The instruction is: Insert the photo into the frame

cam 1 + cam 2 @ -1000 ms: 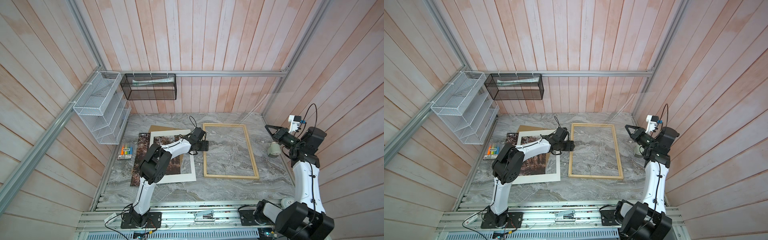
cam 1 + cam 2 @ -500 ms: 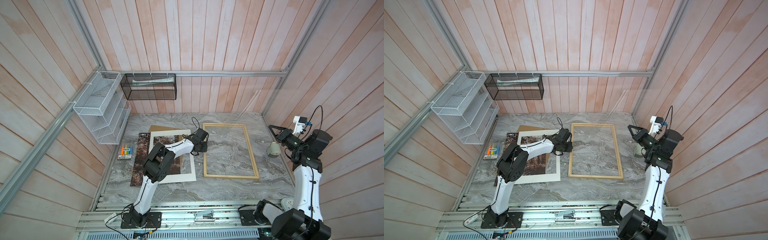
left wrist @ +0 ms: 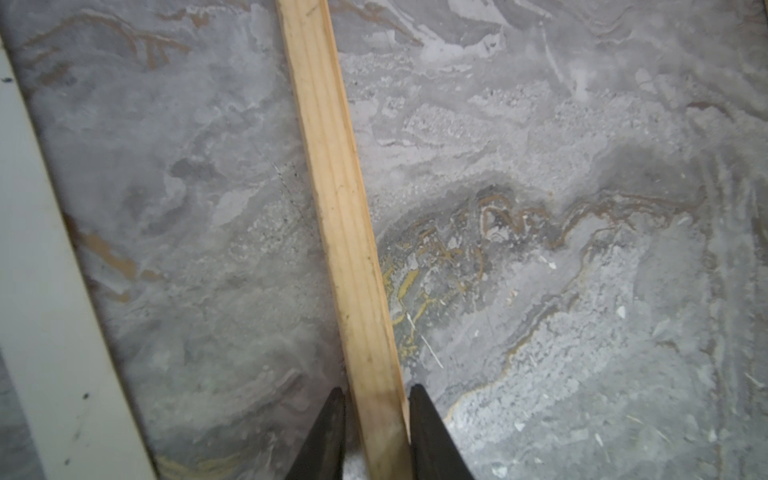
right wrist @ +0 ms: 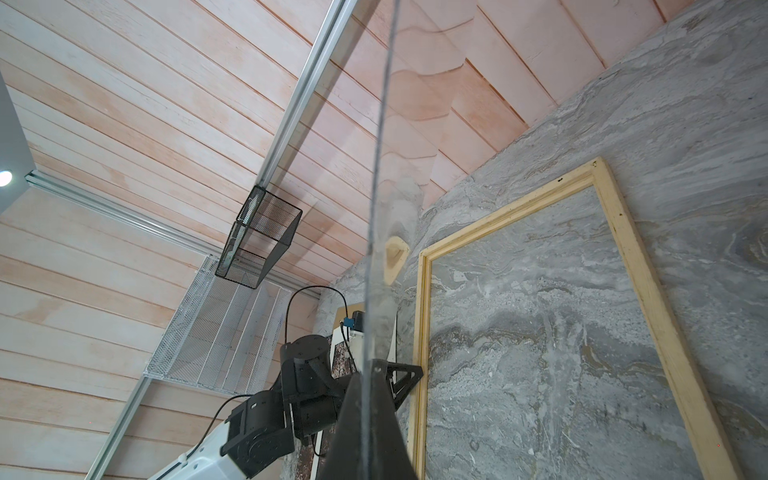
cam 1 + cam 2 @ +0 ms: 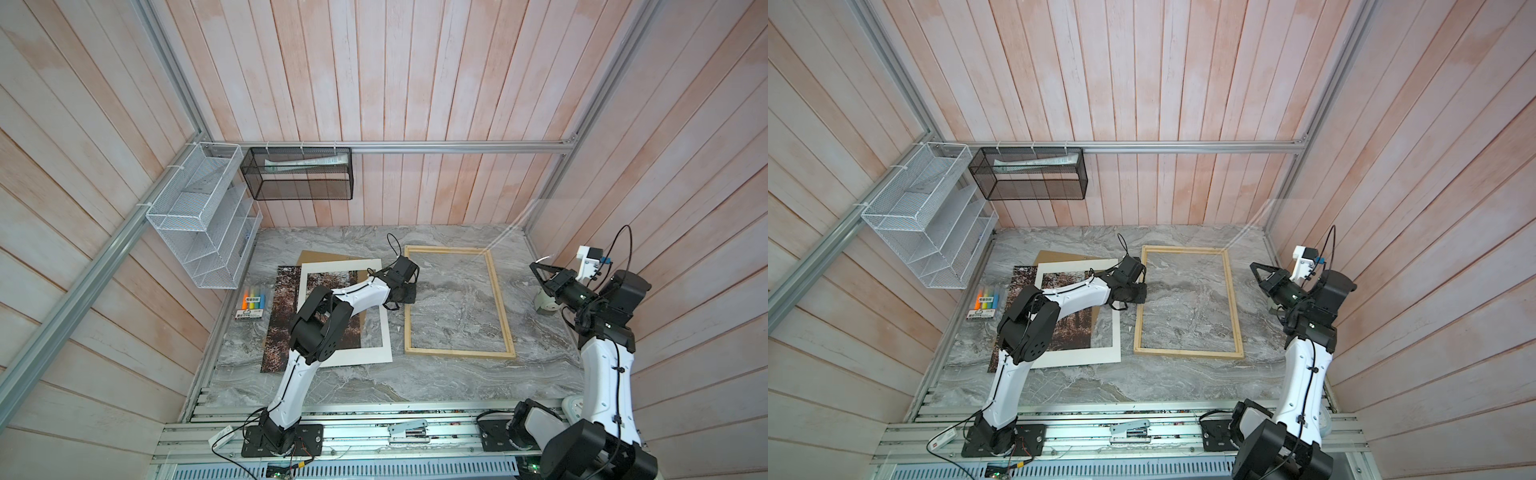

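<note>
Reaching over the white mat (image 5: 345,357), the left pincer (image 5: 408,296) sits on the frame (image 5: 459,353) at the long rail nearest the mat; the left wrist view shows its dark fingers (image 3: 328,436) tight on either side of that pale wood strip, clenched on it. The frame lies flat on the marble desk (image 5: 415,382), right of centre in both top views, with grey stone showing through its opening. The photo (image 5: 282,316) lies flat on the left part of the desk, outside the frame; the mat covers most of it, so its brown forest shows through the mat's window and as a strip past the mat's left edge; a brown backing board (image 5: 316,257) peeks out at the mat's far edge. The right pincer (image 5: 534,266) hangs raised at the right side of the desk, clenched on a clear pane (image 4: 376,208) seen edge-on between its fingers in the right wrist view. A pack of coloured markers (image 5: 251,303) rests beside the photo.
</note>
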Controlling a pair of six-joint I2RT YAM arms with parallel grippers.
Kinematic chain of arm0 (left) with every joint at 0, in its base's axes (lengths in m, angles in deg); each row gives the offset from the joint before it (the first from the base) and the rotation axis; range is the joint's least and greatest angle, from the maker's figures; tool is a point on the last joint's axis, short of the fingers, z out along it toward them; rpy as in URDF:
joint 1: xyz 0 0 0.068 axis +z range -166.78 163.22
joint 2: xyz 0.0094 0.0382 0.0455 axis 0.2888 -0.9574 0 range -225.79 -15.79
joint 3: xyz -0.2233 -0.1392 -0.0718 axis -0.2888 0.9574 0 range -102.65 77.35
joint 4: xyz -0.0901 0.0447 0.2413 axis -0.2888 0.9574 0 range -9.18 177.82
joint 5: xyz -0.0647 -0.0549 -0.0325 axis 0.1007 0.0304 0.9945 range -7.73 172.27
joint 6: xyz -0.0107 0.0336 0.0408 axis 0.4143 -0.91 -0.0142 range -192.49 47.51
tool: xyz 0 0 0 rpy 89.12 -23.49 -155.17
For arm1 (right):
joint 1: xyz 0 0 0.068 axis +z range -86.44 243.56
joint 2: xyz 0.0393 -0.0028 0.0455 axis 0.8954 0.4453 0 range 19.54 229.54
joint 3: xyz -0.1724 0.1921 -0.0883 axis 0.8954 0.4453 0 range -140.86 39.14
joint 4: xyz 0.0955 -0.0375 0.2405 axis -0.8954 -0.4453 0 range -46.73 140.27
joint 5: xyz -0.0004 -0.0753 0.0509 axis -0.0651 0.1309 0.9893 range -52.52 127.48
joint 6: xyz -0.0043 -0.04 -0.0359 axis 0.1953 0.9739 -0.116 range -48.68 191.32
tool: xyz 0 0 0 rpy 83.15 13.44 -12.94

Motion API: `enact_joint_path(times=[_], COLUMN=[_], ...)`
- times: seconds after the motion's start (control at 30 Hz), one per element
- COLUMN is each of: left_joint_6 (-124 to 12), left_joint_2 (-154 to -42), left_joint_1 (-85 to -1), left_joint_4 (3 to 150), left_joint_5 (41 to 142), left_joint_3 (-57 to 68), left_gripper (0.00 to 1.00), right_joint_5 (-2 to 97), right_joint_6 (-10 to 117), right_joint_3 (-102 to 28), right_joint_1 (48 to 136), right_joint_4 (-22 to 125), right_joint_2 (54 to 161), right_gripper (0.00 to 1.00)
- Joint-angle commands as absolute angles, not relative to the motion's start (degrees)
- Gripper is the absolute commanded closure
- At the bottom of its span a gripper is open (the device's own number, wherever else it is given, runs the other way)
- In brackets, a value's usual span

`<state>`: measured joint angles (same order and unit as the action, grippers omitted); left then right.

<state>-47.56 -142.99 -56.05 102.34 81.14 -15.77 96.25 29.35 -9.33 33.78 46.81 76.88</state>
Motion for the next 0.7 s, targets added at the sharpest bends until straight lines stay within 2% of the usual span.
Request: enact_joint_path(times=[0.0, 0.2, 0.5, 0.67], left_joint_6=[-50.16, -51.07, -51.71, -51.48], left_joint_2=[-144.52, -141.66, -136.46, -132.78], left_joint_1=[-54.78, -52.81, -50.03, -50.01], left_joint_4=[104.17, 103.21, 100.52, 100.25], left_joint_5=[79.98, 80.41, 81.85, 82.18], left_joint_3=[-15.77, -10.56, -3.13, -2.65], left_gripper=[0.73, 0.75, 0.75, 0.58], right_joint_5=[97.18, 96.51, 93.38, 93.44], right_joint_6=[30.39, 30.27, 31.96, 31.42], right_joint_3=[-8.15, -4.46, -2.35, -0.19], right_joint_1=[33.73, 36.86, 46.38, 50.57], right_joint_4=[48.85, 50.7, 52.55, 56.15], right_joint_2=[75.07, 75.17, 78.17, 80.25], right_gripper=[1.0, 1.0, 1.0, 1.0])
